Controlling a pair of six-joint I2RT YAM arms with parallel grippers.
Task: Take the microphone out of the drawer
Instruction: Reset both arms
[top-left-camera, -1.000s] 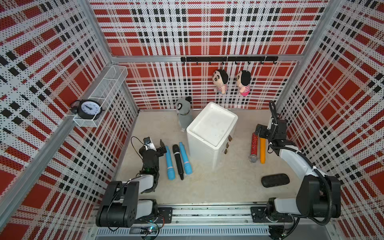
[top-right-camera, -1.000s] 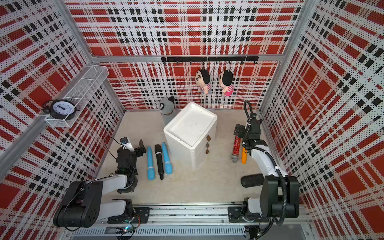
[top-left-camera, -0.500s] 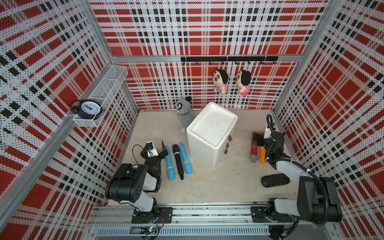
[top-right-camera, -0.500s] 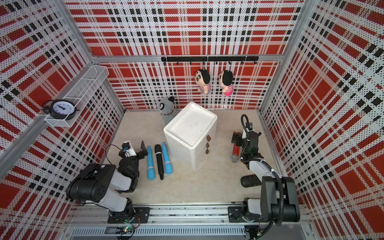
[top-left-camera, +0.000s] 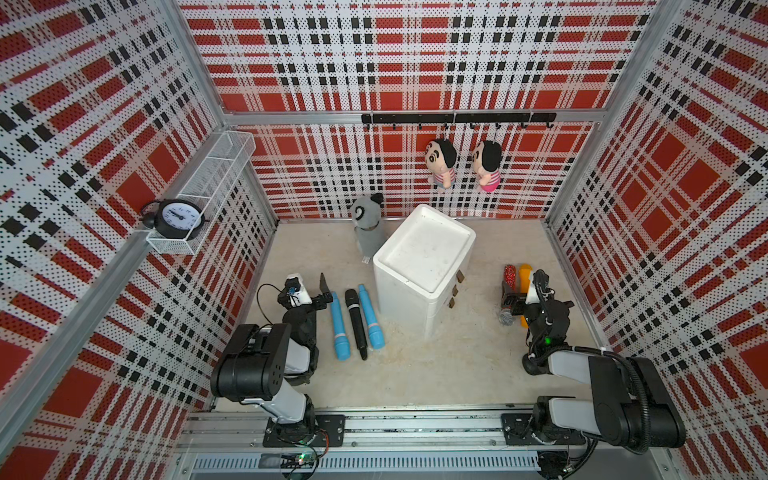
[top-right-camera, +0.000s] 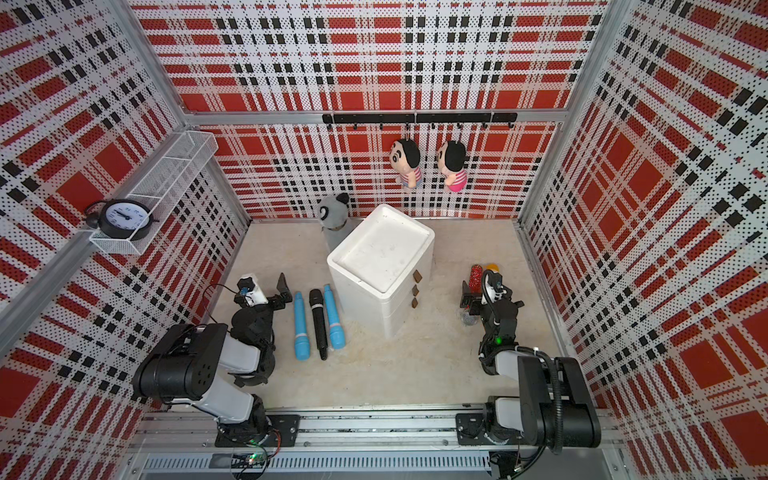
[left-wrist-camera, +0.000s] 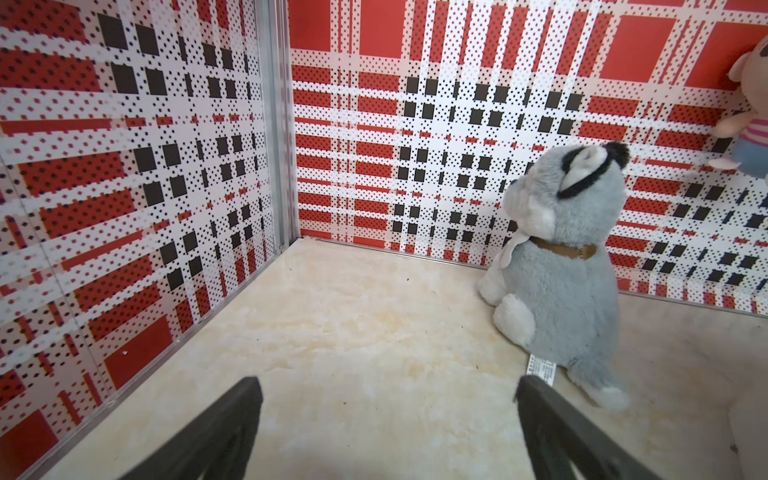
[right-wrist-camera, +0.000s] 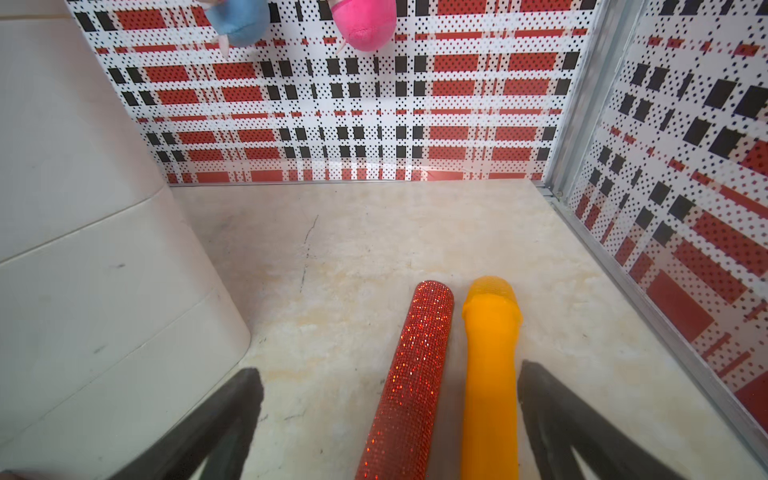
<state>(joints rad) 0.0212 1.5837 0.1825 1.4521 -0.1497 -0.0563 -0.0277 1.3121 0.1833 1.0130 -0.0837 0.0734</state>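
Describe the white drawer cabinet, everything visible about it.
The white drawer cabinet looks like smooth plastic with rounded corners. Its top is a shallow, scuffed tray with a raised rim. Three stacked drawers, each with a small brown handle, are all shut. It stands upright on the beige floor, turned at an angle, handles toward the robot's right side. A grey plush toy sits close behind it; whether they touch cannot be told. Nothing grips it.

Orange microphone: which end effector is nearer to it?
Right. The right end effector is over the orange microphone; the left end effector is beyond the drawer cabinet, beside a blue microphone.
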